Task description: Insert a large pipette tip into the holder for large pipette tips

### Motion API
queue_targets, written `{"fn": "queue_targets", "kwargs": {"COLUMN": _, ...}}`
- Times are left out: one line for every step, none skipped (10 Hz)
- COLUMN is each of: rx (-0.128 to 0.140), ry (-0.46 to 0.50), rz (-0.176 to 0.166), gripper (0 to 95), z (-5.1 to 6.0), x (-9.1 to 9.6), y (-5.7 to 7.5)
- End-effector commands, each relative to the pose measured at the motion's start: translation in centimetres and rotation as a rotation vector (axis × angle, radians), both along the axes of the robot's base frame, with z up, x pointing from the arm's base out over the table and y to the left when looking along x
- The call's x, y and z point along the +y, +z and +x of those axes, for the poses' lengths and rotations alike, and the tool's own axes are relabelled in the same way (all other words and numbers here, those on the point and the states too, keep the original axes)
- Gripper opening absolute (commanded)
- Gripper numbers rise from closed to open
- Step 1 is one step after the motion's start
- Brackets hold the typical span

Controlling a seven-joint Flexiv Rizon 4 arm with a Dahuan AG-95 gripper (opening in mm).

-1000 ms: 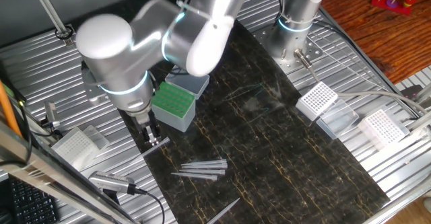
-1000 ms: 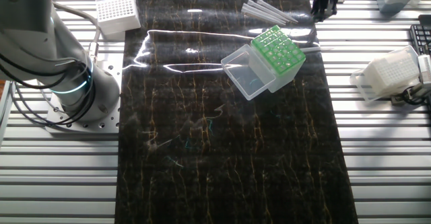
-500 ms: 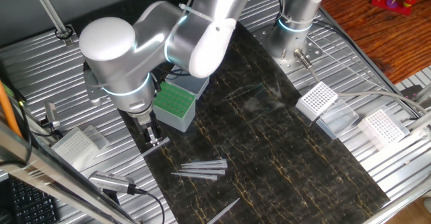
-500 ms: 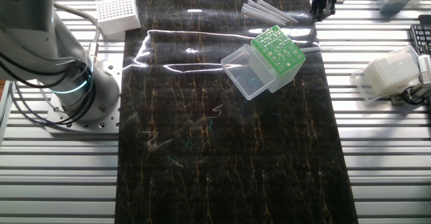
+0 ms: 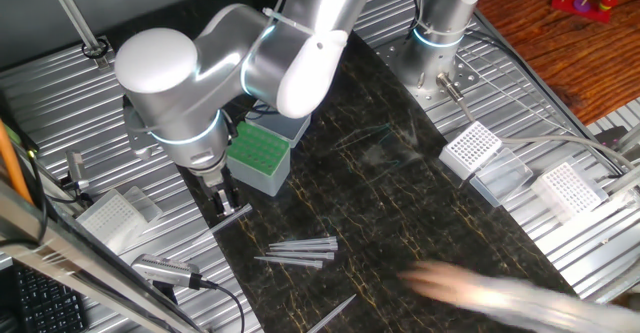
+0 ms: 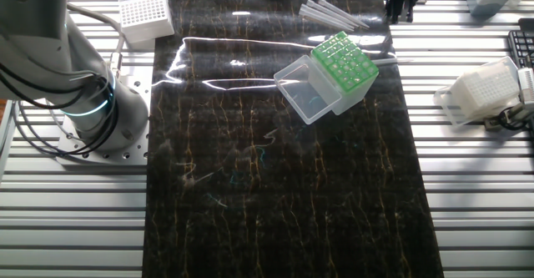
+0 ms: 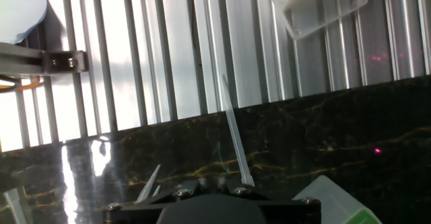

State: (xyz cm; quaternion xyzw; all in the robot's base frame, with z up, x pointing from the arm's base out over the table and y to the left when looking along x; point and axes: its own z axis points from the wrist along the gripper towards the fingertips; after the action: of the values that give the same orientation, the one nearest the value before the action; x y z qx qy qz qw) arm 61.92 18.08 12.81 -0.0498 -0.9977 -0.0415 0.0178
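Observation:
The holder for large pipette tips (image 5: 257, 154) is a pale box with a green grid top and its clear lid (image 6: 303, 99) swung open; it also shows in the other fixed view (image 6: 344, 61). One large clear pipette tip (image 7: 235, 135) lies across the mat's edge just beside the holder; it shows in one fixed view (image 5: 232, 217) too. My gripper (image 5: 222, 201) hangs just above that tip and left of the holder, its fingers (image 6: 392, 9) apart and holding nothing. In the hand view its dark housing shows.
Several loose tips (image 5: 300, 249) lie on the black mat (image 5: 430, 223) in front of the holder. White grid racks stand at the right (image 5: 470, 148) and left (image 5: 108, 216). A blurred moving shape (image 5: 490, 291) crosses the mat's near right corner.
The arm has barely shifted and the gripper stays over the same tip. A blurred shape has come into the lower right of one fixed view.

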Motion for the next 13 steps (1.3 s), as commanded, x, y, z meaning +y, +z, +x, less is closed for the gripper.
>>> {"fn": "queue_targets", "kwargs": {"rx": -0.003, "ry": 0.000, "rz": -0.003, "gripper": 0.0, "z": -0.2, "x": 0.0, "y": -0.3}}
{"fn": "queue_targets", "kwargs": {"rx": -0.004, "ry": 0.001, "rz": -0.005, "gripper": 0.0, "z": -0.2, "x": 0.1, "y": -0.3}}
{"fn": "queue_targets", "kwargs": {"rx": -0.004, "ry": 0.000, "rz": -0.006, "gripper": 0.0, "z": -0.2, "x": 0.3, "y": -0.5}}
{"fn": "queue_targets", "kwargs": {"rx": -0.005, "ry": -0.003, "rz": -0.007, "gripper": 0.0, "z": -0.2, "x": 0.5, "y": -0.6}}
{"fn": "queue_targets", "kwargs": {"rx": -0.010, "ry": -0.008, "rz": -0.008, "gripper": 0.0, "z": -0.2, "x": 0.8, "y": -0.8}}
{"fn": "queue_targets", "kwargs": {"rx": -0.013, "ry": -0.013, "rz": -0.008, "gripper": 0.0, "z": -0.2, "x": 1.0, "y": -0.9}}
{"fn": "queue_targets", "kwargs": {"rx": -0.015, "ry": -0.016, "rz": -0.010, "gripper": 19.0, "z": -0.2, "x": 1.0, "y": -0.9}}
{"fn": "queue_targets", "kwargs": {"rx": -0.016, "ry": -0.016, "rz": -0.010, "gripper": 19.0, "z": -0.2, "x": 1.0, "y": -0.9}}
{"fn": "queue_targets", "kwargs": {"rx": -0.016, "ry": -0.018, "rz": -0.010, "gripper": 19.0, "z": -0.2, "x": 1.0, "y": -0.9}}
{"fn": "queue_targets", "kwargs": {"rx": -0.015, "ry": -0.019, "rz": -0.010, "gripper": 19.0, "z": -0.2, "x": 1.0, "y": -0.9}}
{"fn": "queue_targets", "kwargs": {"rx": -0.012, "ry": -0.017, "rz": -0.012, "gripper": 19.0, "z": -0.2, "x": 1.0, "y": -1.1}}
{"fn": "queue_targets", "kwargs": {"rx": -0.013, "ry": -0.013, "rz": -0.012, "gripper": 19.0, "z": -0.2, "x": 0.8, "y": -1.8}}
{"fn": "queue_targets", "kwargs": {"rx": -0.024, "ry": -0.010, "rz": -0.012, "gripper": 19.0, "z": -0.3, "x": 0.6, "y": -2.6}}
